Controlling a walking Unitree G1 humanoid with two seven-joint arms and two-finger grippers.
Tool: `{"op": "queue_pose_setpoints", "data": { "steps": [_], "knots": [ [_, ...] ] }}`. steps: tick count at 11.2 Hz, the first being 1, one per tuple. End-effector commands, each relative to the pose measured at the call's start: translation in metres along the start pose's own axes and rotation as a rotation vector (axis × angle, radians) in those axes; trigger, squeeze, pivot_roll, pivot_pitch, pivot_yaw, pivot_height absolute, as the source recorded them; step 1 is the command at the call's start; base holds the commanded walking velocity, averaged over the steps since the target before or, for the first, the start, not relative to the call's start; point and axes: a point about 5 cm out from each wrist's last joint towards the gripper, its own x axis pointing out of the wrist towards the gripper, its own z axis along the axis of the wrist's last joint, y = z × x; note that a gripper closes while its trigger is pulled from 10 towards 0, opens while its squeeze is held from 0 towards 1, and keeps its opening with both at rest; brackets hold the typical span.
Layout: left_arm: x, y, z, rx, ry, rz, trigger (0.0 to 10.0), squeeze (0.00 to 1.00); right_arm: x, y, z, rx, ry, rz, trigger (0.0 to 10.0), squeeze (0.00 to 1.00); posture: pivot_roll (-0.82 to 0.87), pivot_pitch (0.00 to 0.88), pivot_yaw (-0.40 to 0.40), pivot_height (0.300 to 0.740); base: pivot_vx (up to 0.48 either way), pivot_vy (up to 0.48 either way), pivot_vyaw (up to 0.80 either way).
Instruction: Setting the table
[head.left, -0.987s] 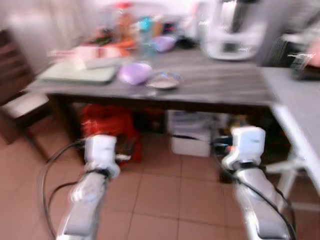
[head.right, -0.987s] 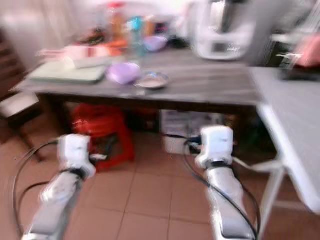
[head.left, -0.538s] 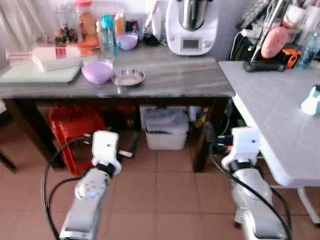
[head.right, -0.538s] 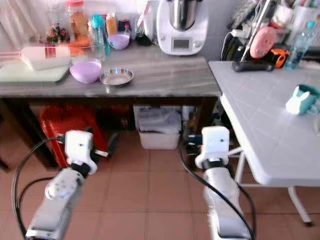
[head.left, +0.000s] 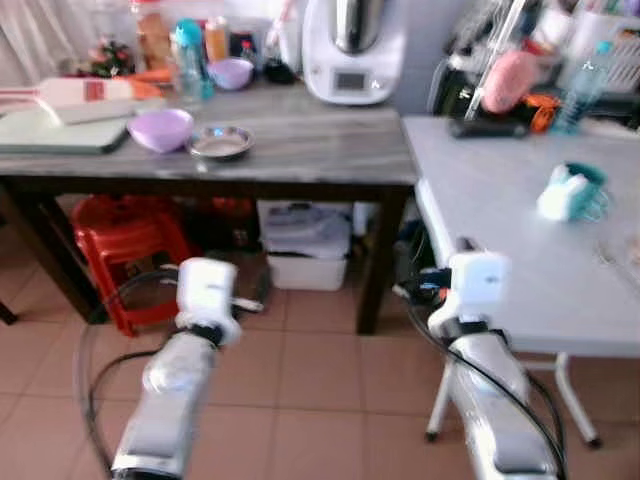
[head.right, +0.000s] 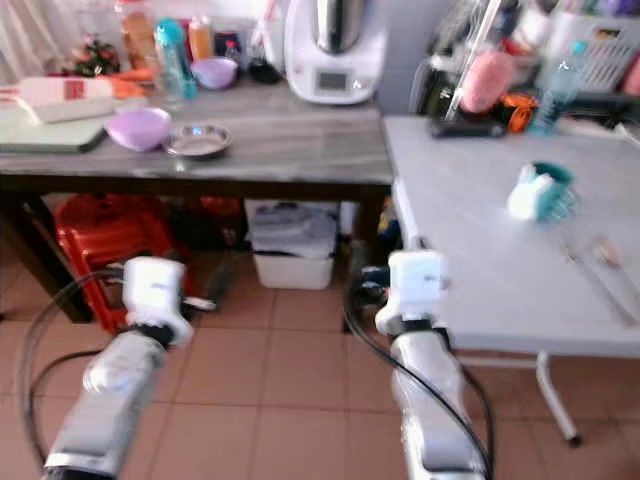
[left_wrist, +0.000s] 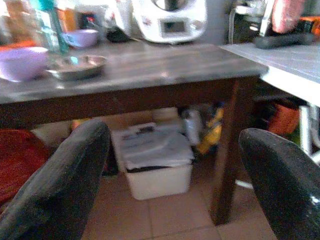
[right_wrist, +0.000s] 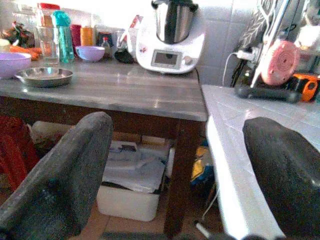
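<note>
- Your left gripper has its two black fingers spread wide with nothing between them; it is held a little above table-top height, facing the wooden table.
- Your right gripper is likewise wide apart and holds nothing; it points at the corner where the wooden table meets the white table.
- Ahead of your left arm, on the wooden table, you have a purple bowl with a steel dish just beside it.
- Behind those stand a teal bottle, a smaller purple bowl and a white kitchen machine.
- To the far left lies a pale green board.
- Under the wooden table you can see a red stool and a white lidded bin.
- On the white table to your right sits a teal and white cup, well apart from the dishes; the view is too blurred to tell more about it.
- At the back of that table are a pink round object and a clear bottle.
</note>
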Motion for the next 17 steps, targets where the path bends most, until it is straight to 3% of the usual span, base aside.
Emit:
{"op": "queue_pose_setpoints", "data": {
  "steps": [1, 13, 17],
  "knots": [
    [0.0033, -0.0077, 0.0019, -0.007, -0.004, -0.032, 10.0, 0.0, 0.0021, -0.0063, 0.0013, -0.008, -0.008, -0.017, 10.0, 0.0, 0.05, 0.004, 0.022, 0.74, 0.0, -0.412, 0.0],
    [0.0038, -0.01, -0.0032, -0.006, 0.009, -0.042, 10.0, 0.0, 0.0, -0.0127, -0.0025, -0.005, 0.012, -0.031, 10.0, 0.0, 0.04, 0.008, 0.024, 0.74, 0.0, -0.457, 0.0],
    [0.0029, -0.0097, -0.0021, -0.064, -0.001, -0.089, 10.0, 0.0, -0.0007, -0.0115, -0.0025, -0.007, 0.015, -0.036, 10.0, 0.0, 0.04, 0.013, 0.03, 0.74, 0.0, 0.0, 0.0]
  ]
}}
